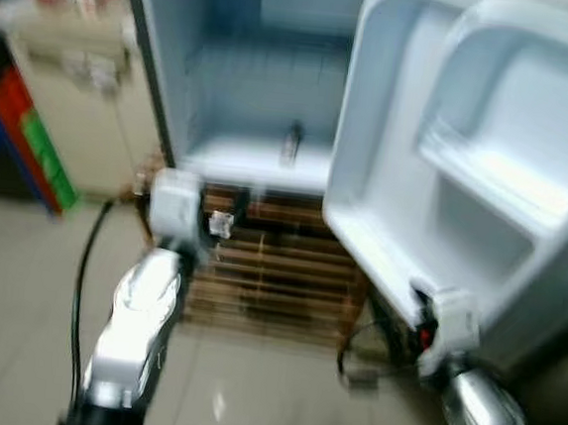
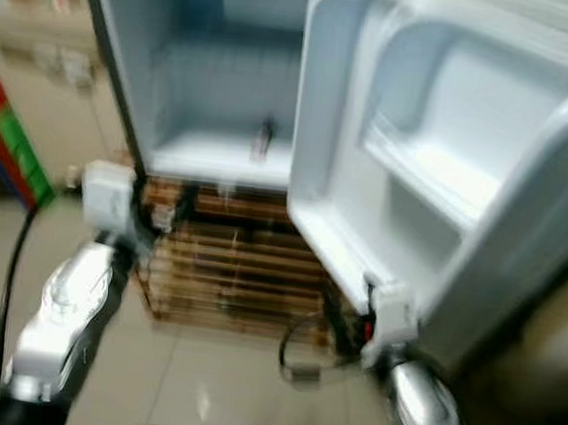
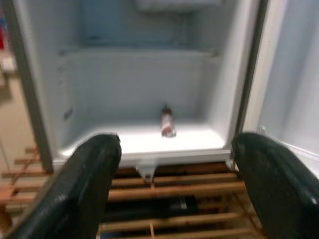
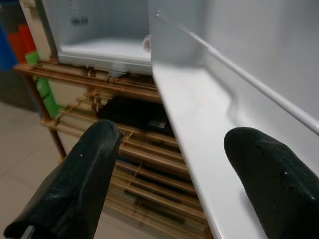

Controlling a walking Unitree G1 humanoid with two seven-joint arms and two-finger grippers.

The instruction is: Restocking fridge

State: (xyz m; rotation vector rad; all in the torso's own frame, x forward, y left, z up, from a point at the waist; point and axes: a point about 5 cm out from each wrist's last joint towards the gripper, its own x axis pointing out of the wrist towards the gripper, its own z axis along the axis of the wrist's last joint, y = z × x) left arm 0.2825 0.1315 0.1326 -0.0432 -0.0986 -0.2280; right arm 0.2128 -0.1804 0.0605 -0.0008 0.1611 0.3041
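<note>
The fridge point(image 1: 266, 82) stands open on a wooden rack point(image 1: 269, 271), its door point(image 1: 468, 159) swung wide. A small bottle point(image 3: 168, 121) stands upright on the fridge floor. Both the left gripper point(image 3: 174, 169) and the right gripper point(image 4: 169, 164) are raised before the fridge, fingers spread apart, holding nothing.

A home: open fridge point(image 1: 264, 101) on wooden rack point(image 1: 269, 271), tiled floor point(image 1: 19, 279).

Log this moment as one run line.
fridge open | one small bottle inside | left pincer open, empty | right pincer open at door shelf
</note>
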